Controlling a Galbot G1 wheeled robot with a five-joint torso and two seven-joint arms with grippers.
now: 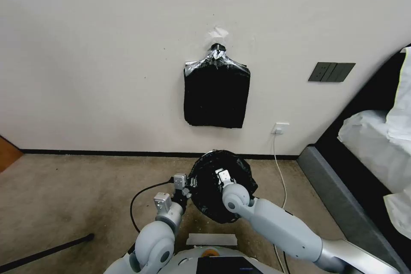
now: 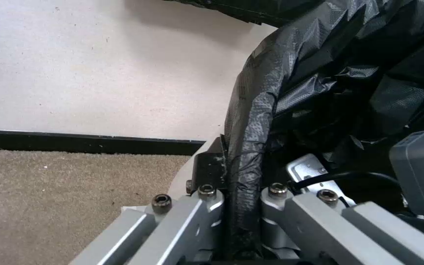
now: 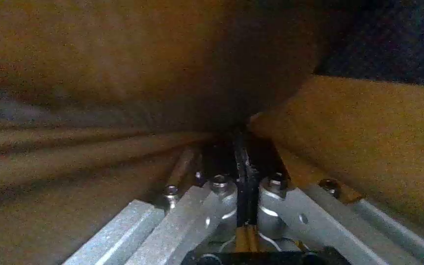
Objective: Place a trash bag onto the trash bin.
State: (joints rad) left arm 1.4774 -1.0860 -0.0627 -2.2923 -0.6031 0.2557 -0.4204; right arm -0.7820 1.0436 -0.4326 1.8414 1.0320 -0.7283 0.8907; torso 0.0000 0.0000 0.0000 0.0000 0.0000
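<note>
The trash bag [image 1: 222, 188] is already spread over the mouth of the trash bin [image 2: 185, 173], which stands on the carpet [image 1: 85, 188] in front of the robot, close to the wall [image 1: 107, 51]. From the head view the black plastic covers the whole opening and hangs crinkled around the rim, so the bin itself is almost hidden; in the left wrist view a small cream part of its wall shows just outside the outer jaw.

The left gripper [image 2: 241, 191] is at the rim on the robot's left side. Its jaws are closed together on the bin's edge, with the folded black plastic pressed between them: one jaw is outside the wall, the other is inside the bag. Beyond the inner jaw the bag goes down in dark, glossy folds.

The right gripper [image 3: 244, 173] reaches into the bag from above, near the middle of the opening. Its jaws are pressed together with nothing to be seen between them but their own black pads. Around these jaws the view is very dark and brownish, and I cannot tell what the surfaces are.

On the wall above the bin hangs a flat black bundle of bags [image 1: 216, 94], well apart from both grippers
</note>
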